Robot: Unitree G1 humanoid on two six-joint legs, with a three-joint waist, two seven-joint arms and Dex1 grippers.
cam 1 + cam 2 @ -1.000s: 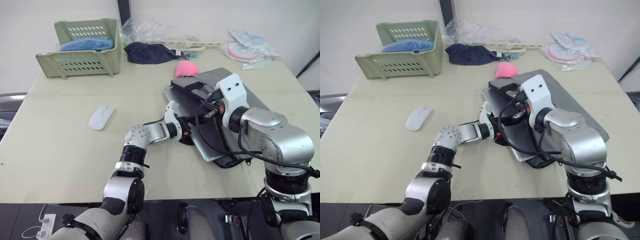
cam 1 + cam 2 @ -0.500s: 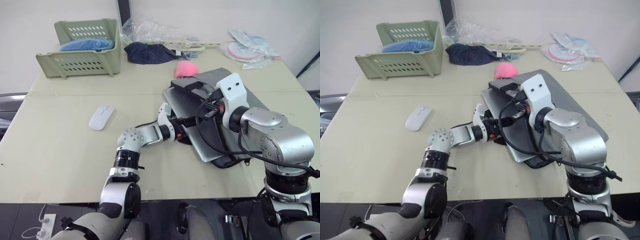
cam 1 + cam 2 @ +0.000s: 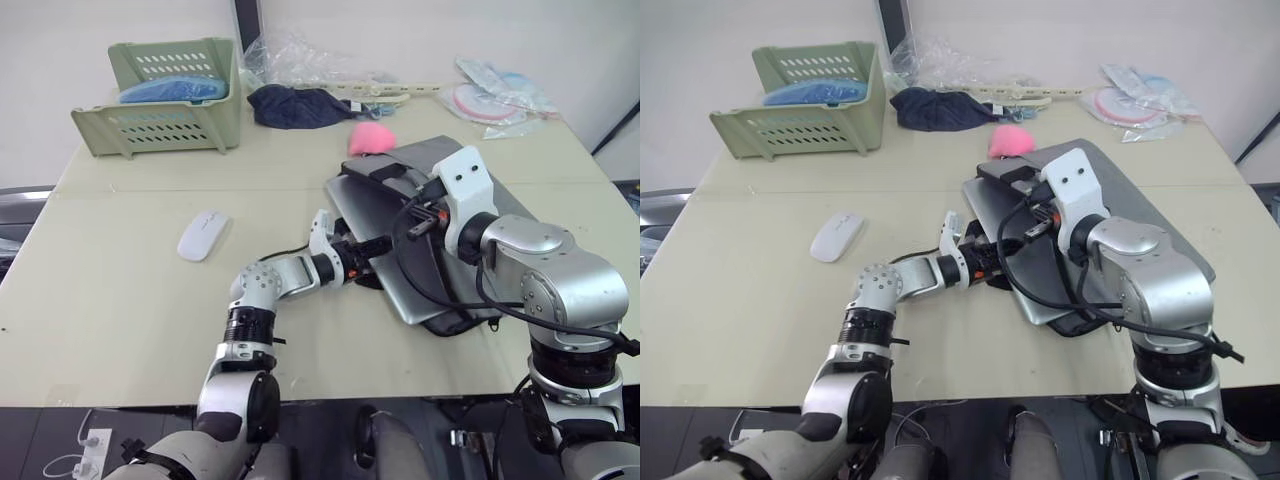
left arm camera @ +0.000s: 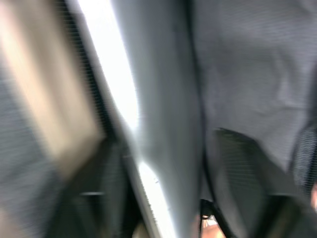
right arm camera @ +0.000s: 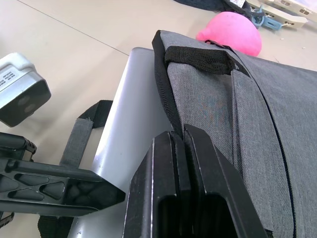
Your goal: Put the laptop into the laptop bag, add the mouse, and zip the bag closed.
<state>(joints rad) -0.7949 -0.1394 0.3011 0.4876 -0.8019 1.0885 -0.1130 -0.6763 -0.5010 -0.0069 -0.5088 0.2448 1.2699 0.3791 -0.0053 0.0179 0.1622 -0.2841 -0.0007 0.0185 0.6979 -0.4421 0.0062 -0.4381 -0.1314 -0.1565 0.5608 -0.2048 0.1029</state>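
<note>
Right wrist view shows the right gripper (image 5: 183, 148) with fingers pressed together, pinching the laptop bag (image 5: 247, 109) by its upper flap edge. At frame centre the left gripper (image 3: 372, 246) touches the laptop (image 3: 365, 205); its fingers are about half open; whether they are moving cannot be determined. Over the last second the left elbow swung outward and the laptop slid no deeper; insertion remains incomplete. The mouse (image 3: 203, 235) lies at centre left.

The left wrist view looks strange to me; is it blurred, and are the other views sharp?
Left wrist view: heavily smeared, with a bright glare streak along the laptop edge, so no fine detail. Right wrist view: crisp; the laptop bag weave and pink pompom are clear, lighting even. Left eye view: sharp, soft light, faint shadows; the mouse reads well.
</note>
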